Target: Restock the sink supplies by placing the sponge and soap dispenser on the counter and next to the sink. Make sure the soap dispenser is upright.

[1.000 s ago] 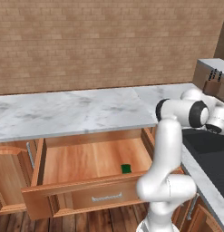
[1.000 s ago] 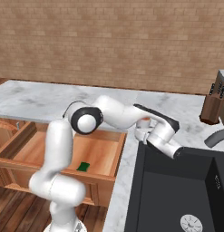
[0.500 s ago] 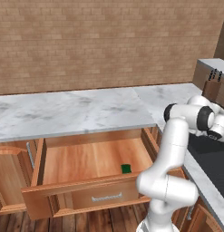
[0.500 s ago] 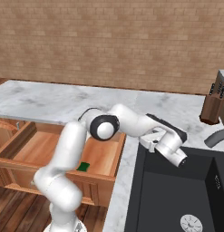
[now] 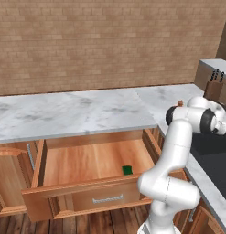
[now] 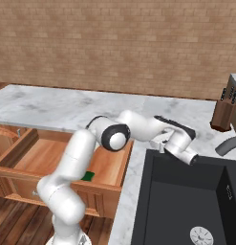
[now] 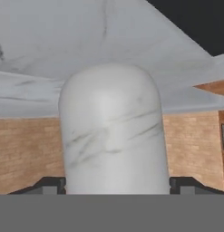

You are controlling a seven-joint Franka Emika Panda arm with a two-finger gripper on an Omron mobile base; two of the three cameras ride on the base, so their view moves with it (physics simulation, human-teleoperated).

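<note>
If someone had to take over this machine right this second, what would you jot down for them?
Gripper: shut on the white cylindrical soap dispenser, held near the far left corner of the dark rectangular sink. I cannot tell whether the bottle is upright.
Tiny bright green sponge: lying in the open wooden drawer under the white-grey marble counter.
Done: dispenser is in hand.
Left: set it upright on the counter beside the sink, then fetch the sponge from the drawer and place it there too.
</note>
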